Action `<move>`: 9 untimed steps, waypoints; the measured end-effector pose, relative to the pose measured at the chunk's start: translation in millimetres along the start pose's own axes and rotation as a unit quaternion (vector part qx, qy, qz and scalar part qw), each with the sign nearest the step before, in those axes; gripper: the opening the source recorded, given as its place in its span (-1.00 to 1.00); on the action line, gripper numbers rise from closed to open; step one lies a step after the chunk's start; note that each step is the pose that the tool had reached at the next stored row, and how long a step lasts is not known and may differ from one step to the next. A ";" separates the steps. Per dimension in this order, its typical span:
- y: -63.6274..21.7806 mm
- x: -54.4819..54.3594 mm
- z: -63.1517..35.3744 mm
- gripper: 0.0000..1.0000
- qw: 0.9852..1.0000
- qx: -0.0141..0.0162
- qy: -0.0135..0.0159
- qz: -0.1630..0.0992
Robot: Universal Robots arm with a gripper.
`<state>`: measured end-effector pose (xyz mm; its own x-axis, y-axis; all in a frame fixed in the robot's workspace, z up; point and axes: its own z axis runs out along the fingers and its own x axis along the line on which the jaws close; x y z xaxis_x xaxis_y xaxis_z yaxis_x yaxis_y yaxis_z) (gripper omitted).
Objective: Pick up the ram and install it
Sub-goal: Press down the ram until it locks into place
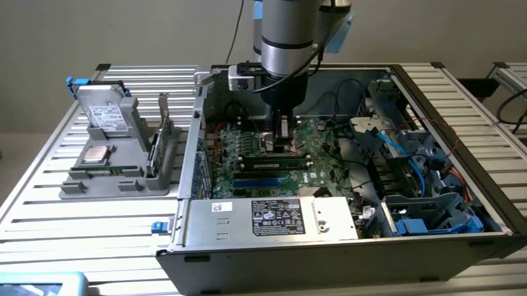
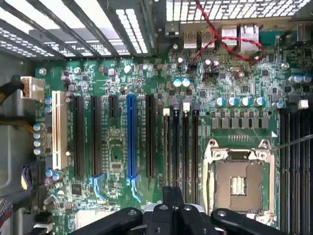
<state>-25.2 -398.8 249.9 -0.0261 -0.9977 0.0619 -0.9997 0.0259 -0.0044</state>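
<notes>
Slatted metal table [image 1: 99, 213] under an open case [image 1: 329, 246], beige wall behind. Gripper [image 1: 284, 139] lowered inside the case over the motherboard [image 2: 122, 147], fingers closed, apparently on nothing. Ram [image 1: 276, 164] lying in a slot, possibly seated, just in front of the gripper. Grey fixture [image 1: 115, 166] at exterior view's left.

Soft, even light fills the exterior view, slightly hazy and low in contrast; the case [image 1: 346, 185] interior is dimmer, with the arm [image 1: 288, 37] shading the board beneath. In the wrist view the motherboard [image 2: 146, 147] is bright and sharp, while the vent grille [image 2: 230, 9] blows out white and the gripper [image 2: 172, 215] is dark and blurred.
</notes>
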 end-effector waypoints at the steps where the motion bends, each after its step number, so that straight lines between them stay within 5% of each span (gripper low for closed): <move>1: -3.4 0.0 -0.1 -0.79 1.000 0.000 0.000 0.000; 9: -6.3 0.4 0.0 -0.79 1.000 -0.001 0.000 0.000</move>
<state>-19.0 -399.3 250.0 -0.0261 -0.9978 0.0617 -0.9997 0.0260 -0.0032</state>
